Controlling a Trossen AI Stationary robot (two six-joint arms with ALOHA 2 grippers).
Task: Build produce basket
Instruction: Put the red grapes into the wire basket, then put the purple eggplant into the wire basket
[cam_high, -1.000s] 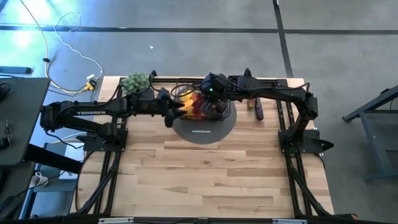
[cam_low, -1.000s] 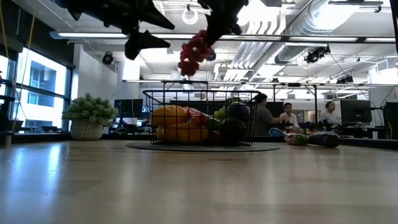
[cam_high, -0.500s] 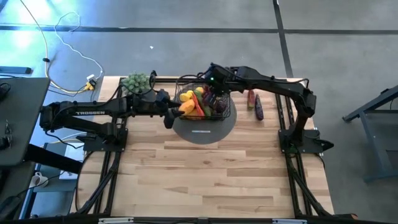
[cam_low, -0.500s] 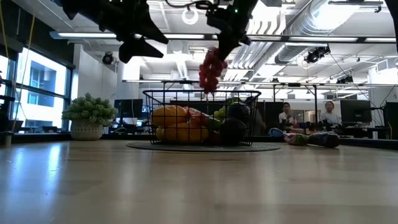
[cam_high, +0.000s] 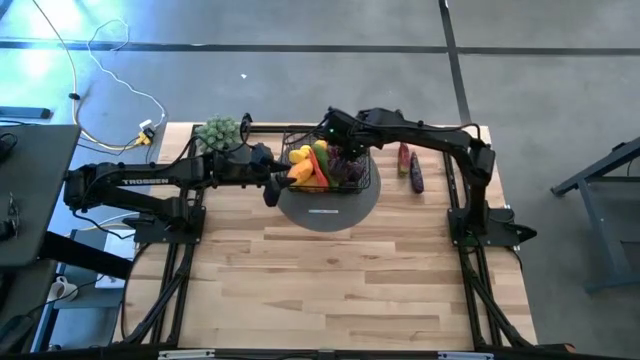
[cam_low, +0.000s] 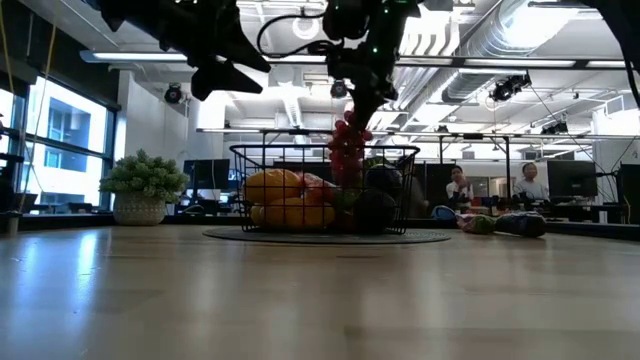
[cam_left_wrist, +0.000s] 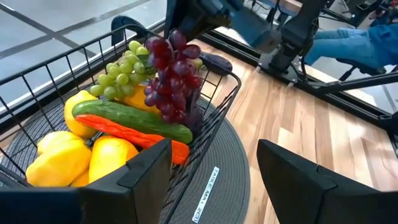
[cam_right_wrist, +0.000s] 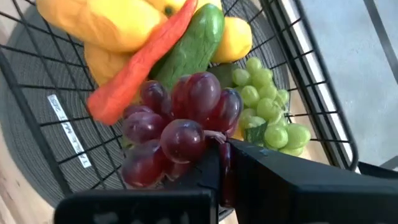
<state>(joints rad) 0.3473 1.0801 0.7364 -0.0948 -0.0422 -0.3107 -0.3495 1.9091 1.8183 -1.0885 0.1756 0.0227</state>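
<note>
While right gripper (cam_right_wrist: 217, 163) pinches purple grapes (cam_right_wrist: 177, 127) over basket (cam_high: 362, 176), cucumber (cam_right_wrist: 189, 46) beneath, left gripper (cam_left_wrist: 211, 168) half-spread alongside.

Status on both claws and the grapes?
Right claw shut on purple grapes, hanging over basket. Left claw open, empty, beside basket. Cucumber and carrot lie beneath.

From above, the right arm covers only part of the basket (cam_high: 345, 180) — the purple grapes (cam_left_wrist: 173, 74) partly vanish under it. The two items lying near the table's right edge (cam_high: 410, 168) are too small to name, and at table height they're just a blur. Left arm's fingertips (cam_left_wrist: 149, 163) are fully in view.
</note>
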